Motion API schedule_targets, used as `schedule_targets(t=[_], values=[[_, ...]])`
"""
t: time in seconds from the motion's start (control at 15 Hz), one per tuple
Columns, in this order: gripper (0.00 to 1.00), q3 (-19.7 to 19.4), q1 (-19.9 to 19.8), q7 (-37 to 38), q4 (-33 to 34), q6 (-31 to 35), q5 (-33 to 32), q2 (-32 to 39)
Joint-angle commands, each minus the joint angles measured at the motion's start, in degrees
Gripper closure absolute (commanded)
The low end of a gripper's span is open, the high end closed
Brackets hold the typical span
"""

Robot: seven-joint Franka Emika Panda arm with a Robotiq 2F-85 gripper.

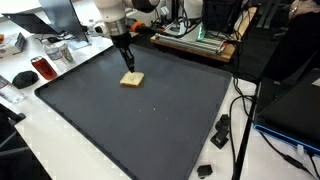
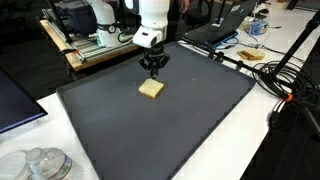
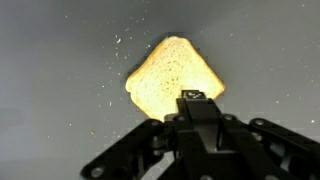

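Observation:
A slice of toasted bread [image 1: 132, 78] [image 2: 151, 89] lies flat on a large dark mat [image 1: 150, 125] [image 2: 180, 125], toward its far side. My gripper [image 1: 126, 63] [image 2: 153, 70] hangs just above and slightly behind the slice, pointing down. In the wrist view the bread [image 3: 170, 75] fills the middle, and the gripper [image 3: 197, 97] comes in from the bottom with its two fingers slightly apart at the slice's near edge. Something seems to be held between them.
Beside the mat lie a red object [image 1: 42, 68], a black mouse [image 1: 23, 78] and cups [image 1: 60, 52]. Black clips [image 1: 221, 128] and cables [image 2: 290, 85] lie along one edge. Glass jars [image 2: 40, 165] stand at a corner, a plate [image 2: 250, 55] farther back.

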Motion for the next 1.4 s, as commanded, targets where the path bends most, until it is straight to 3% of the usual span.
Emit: schedule_targets(t=[0.0, 1.0, 1.33], values=[[0.95, -0.8, -0.9, -2.3, -1.9, 5.0, 2.3, 0.7], [0.95, -1.5, -2.4, -3.6, -4.1, 9.1, 4.8, 3.3], [0.95, -1.2, -0.3, 0.0, -0.9, 9.1, 5.5, 9.3]])
